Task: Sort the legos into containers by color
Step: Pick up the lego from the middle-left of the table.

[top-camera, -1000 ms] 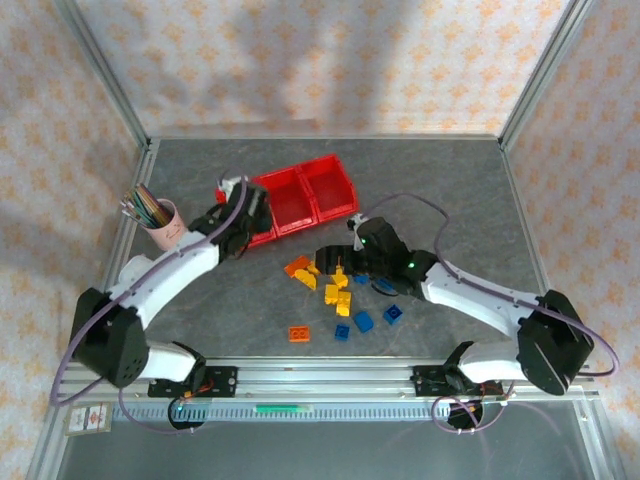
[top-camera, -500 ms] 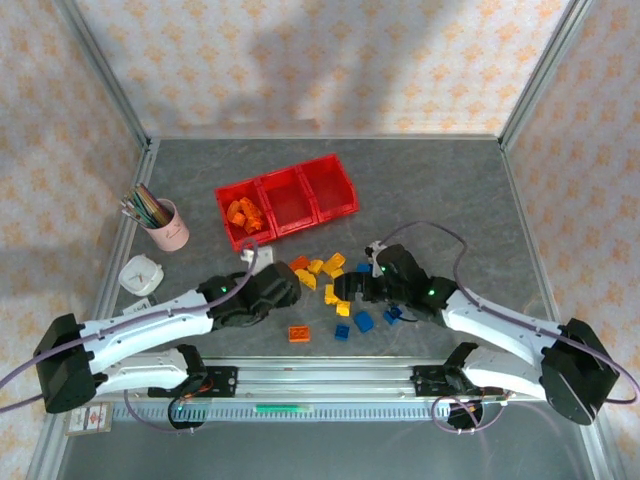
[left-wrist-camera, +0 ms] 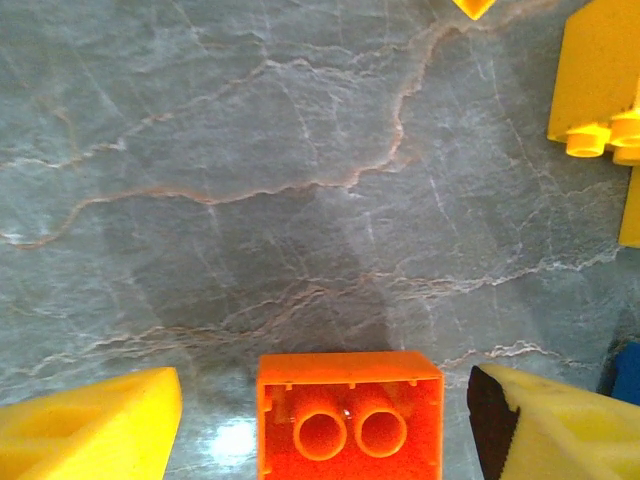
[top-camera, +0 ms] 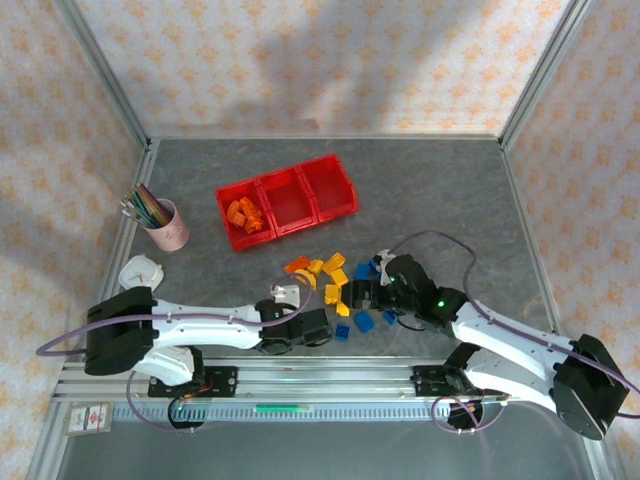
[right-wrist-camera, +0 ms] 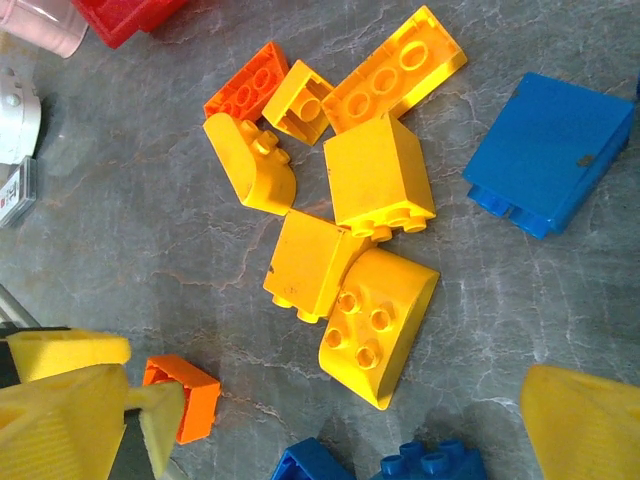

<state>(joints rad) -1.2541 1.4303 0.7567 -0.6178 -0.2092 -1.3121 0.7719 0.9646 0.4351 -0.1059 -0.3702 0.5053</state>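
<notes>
Left wrist view: orange brick [left-wrist-camera: 350, 415] cut off by the bottom edge; yellow brick [left-wrist-camera: 600, 75] at upper right and blue brick [left-wrist-camera: 628, 372] at lower right clipped by the right edge

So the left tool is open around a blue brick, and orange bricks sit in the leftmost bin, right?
No: the left wrist view shows the brick that the open left tool straddles is orange, not blue. Orange bricks do sit in the leftmost bin.

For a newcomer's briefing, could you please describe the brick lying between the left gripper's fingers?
Find the red bins, then the brick pile in front of them. At its near-left edge, straddled by the open left gripper, lies an orange brick, hollow side up showing two tubes; its neighbours are yellow and blue.
</notes>
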